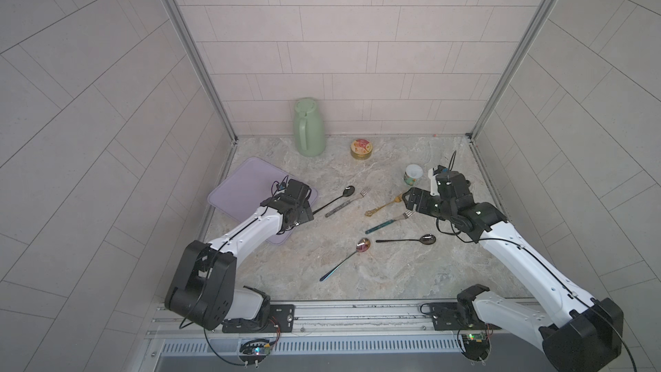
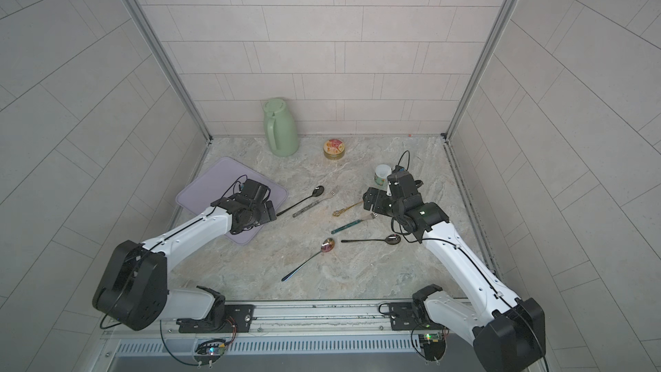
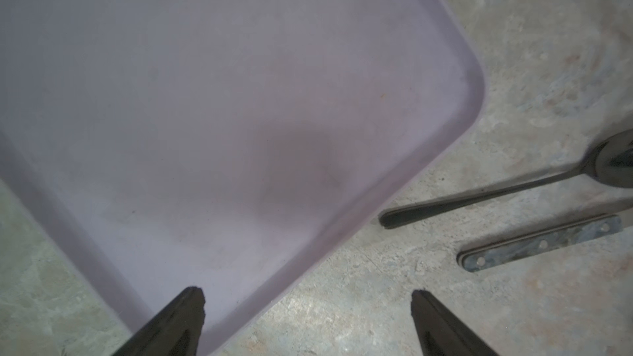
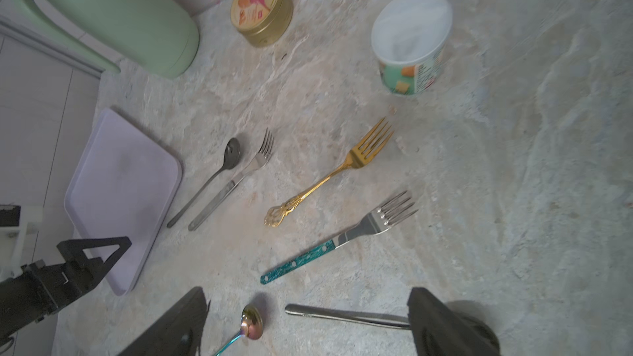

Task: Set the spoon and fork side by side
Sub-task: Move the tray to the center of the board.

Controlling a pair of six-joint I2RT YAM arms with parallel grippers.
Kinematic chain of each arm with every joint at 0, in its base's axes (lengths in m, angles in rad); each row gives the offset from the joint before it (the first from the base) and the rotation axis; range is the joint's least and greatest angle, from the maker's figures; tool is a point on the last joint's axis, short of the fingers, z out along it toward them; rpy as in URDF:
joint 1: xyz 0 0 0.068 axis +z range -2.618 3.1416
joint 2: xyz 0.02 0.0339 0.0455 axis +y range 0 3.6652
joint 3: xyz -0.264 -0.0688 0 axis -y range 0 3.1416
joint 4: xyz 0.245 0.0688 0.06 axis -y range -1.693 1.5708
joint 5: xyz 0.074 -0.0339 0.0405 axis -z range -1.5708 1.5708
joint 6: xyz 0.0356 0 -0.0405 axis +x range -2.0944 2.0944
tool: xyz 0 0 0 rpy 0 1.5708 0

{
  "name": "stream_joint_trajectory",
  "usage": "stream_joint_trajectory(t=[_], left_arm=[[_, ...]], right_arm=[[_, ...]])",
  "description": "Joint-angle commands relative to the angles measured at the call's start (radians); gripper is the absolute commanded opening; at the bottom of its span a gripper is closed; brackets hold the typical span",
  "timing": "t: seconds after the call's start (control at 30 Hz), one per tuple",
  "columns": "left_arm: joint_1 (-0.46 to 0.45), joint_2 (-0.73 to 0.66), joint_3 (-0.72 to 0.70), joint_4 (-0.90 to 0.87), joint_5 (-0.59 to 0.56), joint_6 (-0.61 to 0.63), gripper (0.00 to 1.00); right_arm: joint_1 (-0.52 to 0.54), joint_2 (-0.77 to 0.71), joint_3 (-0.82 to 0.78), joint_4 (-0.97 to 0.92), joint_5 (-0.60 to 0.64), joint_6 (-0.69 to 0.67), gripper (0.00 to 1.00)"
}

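A black spoon [image 1: 348, 191] [image 3: 479, 196] and a grey-handled fork [image 1: 343, 203] [image 3: 537, 244] lie side by side, close together, right of the purple tray [image 1: 243, 187]. My left gripper [image 1: 307, 209] [image 3: 307, 297] is open and empty over the tray's corner, near their handle ends. A gold fork [image 4: 342, 172], a teal-handled fork [image 4: 335, 241], a dark spoon [image 1: 427, 239] and an iridescent spoon [image 1: 363, 245] lie scattered further right. My right gripper [image 1: 411, 200] [image 4: 308, 294] hovers open and empty above the gold fork's tines.
A green jug [image 1: 309, 128] and a gold tin [image 1: 362, 149] stand by the back wall. A small printed cup [image 1: 414, 174] stands just behind my right gripper. Walls close off the table at left, back and right.
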Motion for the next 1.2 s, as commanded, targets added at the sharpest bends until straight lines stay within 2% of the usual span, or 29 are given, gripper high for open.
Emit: stream_joint_trajectory(t=[0.0,0.17,0.33,0.5,0.73,0.93,1.07,1.17], left_arm=[[0.002,0.018,-0.034,-0.028,0.086,-0.016,0.93],[-0.002,0.015,-0.079,-0.024,0.16,-0.019,0.89],[-0.015,-0.009,-0.125,-0.022,0.194,-0.017,0.88],[-0.068,-0.025,-0.155,-0.002,0.258,-0.025,0.87],[-0.187,-0.004,-0.131,0.06,0.288,-0.053,0.85],[-0.293,0.065,-0.08,0.134,0.315,-0.065,0.72],[-0.329,0.139,-0.015,0.155,0.324,-0.062,0.66],[-0.348,0.185,0.026,0.185,0.341,-0.057,0.57]], right_arm=[[0.074,0.028,0.045,-0.065,0.074,0.061,0.94],[0.178,0.091,0.086,-0.092,0.127,0.085,0.93],[0.204,0.108,0.105,-0.097,0.141,0.09,0.93],[0.205,0.107,0.105,-0.102,0.158,0.089,0.93],[0.205,0.103,0.1,-0.107,0.157,0.096,0.94],[0.205,0.103,0.102,-0.12,0.167,0.104,0.94],[0.198,0.1,0.097,-0.123,0.174,0.11,0.95],[0.181,0.097,0.09,-0.128,0.168,0.109,0.95]])
